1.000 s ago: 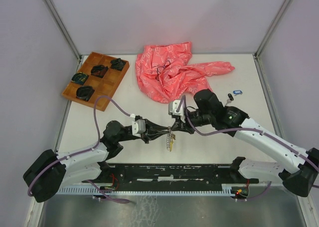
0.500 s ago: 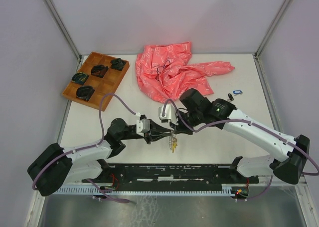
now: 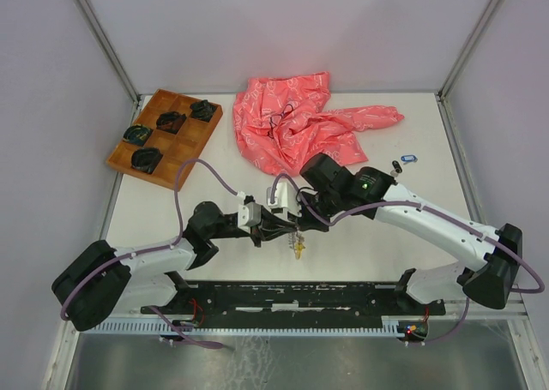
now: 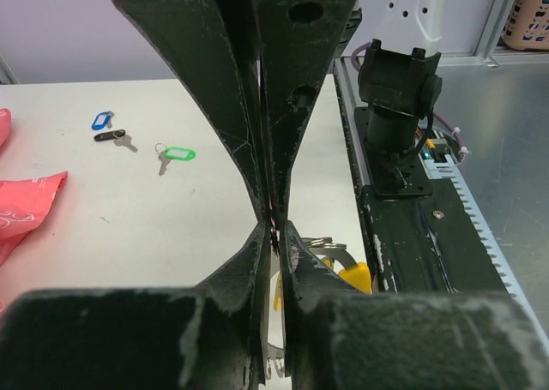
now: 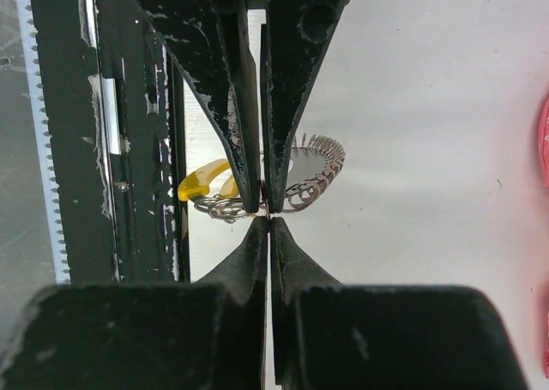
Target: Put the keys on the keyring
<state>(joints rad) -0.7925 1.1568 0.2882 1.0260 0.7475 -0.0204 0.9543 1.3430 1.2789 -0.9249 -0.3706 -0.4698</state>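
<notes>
r hand [image 5: 266, 212] shut on keyring [image 5: 319, 184], l hand [image 4: 274, 229] pinched shut by yellow key [image 4: 357, 275], held item unclear.

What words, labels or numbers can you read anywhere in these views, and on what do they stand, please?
No text can be read in any view.
Pink cloth: white print, too small to read.
Green key tag, blue key tag, yellow key tag: no lettering visible.
</notes>
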